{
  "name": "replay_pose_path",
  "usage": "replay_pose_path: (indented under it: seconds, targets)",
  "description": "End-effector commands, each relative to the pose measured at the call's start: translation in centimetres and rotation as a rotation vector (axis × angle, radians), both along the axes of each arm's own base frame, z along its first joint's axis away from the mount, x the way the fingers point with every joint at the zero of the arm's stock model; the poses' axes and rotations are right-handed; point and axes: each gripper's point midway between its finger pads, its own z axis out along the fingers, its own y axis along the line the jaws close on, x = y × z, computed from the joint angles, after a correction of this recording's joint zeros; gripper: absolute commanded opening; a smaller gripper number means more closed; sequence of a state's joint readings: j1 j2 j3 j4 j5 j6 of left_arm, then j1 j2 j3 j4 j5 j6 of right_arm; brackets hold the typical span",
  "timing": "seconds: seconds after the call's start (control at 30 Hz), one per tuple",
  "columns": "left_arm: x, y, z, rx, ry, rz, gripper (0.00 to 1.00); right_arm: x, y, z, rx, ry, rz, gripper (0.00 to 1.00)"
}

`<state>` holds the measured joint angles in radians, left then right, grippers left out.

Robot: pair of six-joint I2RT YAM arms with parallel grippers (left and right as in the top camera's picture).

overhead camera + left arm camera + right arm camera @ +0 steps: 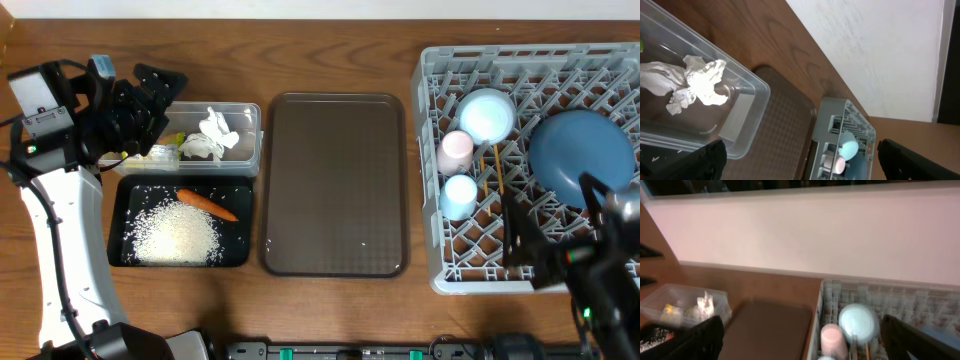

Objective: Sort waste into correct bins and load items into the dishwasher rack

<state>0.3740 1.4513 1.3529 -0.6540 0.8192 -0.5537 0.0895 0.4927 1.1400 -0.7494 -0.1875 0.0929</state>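
From overhead, your left arm is reaching up from the lower left, and the left hand is hanging over the left end of the clear container. It is partly covering the yellow-green wrapper, while the tissue is lying in the open beside it. Just below, the black tray is holding the rice and the carrot, whose long axis is running from upper left to lower right. The brown tray is sitting on the counter between the bins and the rack. Your right arm is leaning over the rack's lower right part, with the right hand above the grid and the arm crossing the plate at its lower edge. On the rack's left side the bowl, the pink cup and the light blue cup are sitting in 1 column. The 2 chopsticks are lying just right of the cups, pointing up and down the picture.

From the left wrist, the 2 fingers are standing wide apart, released, with nothing between them. The tissue is lying inside the container.

From the right wrist, the picture is blurring, yet the fingers are spreading wide and gripping nothing. The bowl and pink cup are showing ahead.
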Motion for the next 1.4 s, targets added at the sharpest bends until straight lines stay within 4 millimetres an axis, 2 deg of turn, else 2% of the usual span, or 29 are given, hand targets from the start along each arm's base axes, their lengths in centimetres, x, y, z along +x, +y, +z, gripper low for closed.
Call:
replay_pose_path:
  seconds: [0.0,0.27,0.4,0.5,0.83,1.0,1.2,1.37]
  targets:
    - [0.0,0.1,-0.1,-0.004,0.006,0.007,0.98,-0.5,-0.4,-1.8,0.000,-0.060,-0.020,0.99]
    - [0.0,0.1,-0.1,-0.004,0.006,0.007,0.98,-0.7,-0.5,-5.3,0.045,-0.279,-0.024,0.99]
    - [0.0,0.1,-0.1,-0.004,0.006,0.007,0.98,0.1,-1.5,-7.2,0.139,-0.329,-0.080,0.99]
    - [0.0,0.1,-0.1,-0.004,0.006,0.007,0.98,1.5,-2.2,-9.1,0.196,-0.306,-0.129,0.99]
    - [0.0,0.1,-0.1,-0.004,0.006,0.007,0.98,4.2,-2.2,-14.1,0.237,-0.282,-0.139,0.99]
    - [0.0,0.1,-0.1,-0.004,0.006,0.007,0.98,4.7,-2.1,-15.3,0.298,-0.311,-0.130,0.99]
    - [0.0,0.1,-0.1,-0.004,0.006,0.007,0.98,5.4,-3.3,-17.4,0.290,-0.274,-0.208,0.99]
    - [0.0,0.2,-0.1,-0.002,0.002,0.007,0.98,6.0,-3.4,-20.8,0.149,-0.187,-0.237,0.99]
